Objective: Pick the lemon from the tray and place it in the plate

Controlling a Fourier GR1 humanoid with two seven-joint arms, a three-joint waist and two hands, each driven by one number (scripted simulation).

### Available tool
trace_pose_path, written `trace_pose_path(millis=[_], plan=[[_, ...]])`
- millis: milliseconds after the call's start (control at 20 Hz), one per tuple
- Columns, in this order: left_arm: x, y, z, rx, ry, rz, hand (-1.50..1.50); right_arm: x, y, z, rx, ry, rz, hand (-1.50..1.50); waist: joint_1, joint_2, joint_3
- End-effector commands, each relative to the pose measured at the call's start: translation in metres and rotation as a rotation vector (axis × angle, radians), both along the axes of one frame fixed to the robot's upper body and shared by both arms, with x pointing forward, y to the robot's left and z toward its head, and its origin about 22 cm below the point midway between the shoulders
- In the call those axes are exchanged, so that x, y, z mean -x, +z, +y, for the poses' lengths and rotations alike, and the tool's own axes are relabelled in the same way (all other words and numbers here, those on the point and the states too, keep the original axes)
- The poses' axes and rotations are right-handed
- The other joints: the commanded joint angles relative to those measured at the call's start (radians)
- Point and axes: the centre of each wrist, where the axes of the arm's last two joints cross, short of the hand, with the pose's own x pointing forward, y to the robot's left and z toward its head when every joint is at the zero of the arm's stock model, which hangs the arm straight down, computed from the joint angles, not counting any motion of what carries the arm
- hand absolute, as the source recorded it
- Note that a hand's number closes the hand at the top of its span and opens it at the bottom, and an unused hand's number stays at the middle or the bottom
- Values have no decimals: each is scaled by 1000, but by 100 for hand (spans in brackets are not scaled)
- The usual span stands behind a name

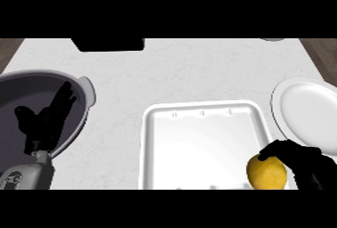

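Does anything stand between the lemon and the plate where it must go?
Nothing visible does. The right hand curls round the lemon at the tray's right edge, and the plate lies just beyond that edge.

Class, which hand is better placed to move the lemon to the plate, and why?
The right hand: it curls round the lemon at the right edge of the tray, next to the plate. The left hand rests open far left.

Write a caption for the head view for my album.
The right hand grips the lemon at the tray's corner, beside the plate; left hand rests open.
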Motion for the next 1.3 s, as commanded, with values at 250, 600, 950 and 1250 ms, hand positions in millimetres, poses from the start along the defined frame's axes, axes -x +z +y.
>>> trace_pose_path(millis=[250, 600, 950, 1250], plan=[[-18, 10, 0, 2, -29, 19, 0, -20, 17, -84, -210, -207, -23, 150, 21, 10, -3], [-2, -1, -13, 13, -40, 15, 0, -57, 22, -166, -240, -313, 3, 150, 34, 10, -3], [-2, -3, 4, 4, -26, 27, 0, -83, -4, -220, -118, -359, 85, 150, 40, 12, -3], [-9, 7, -22, 0, -46, 0, 0, -101, -43, -234, -252, -325, 350, 150, 59, 15, -2]])
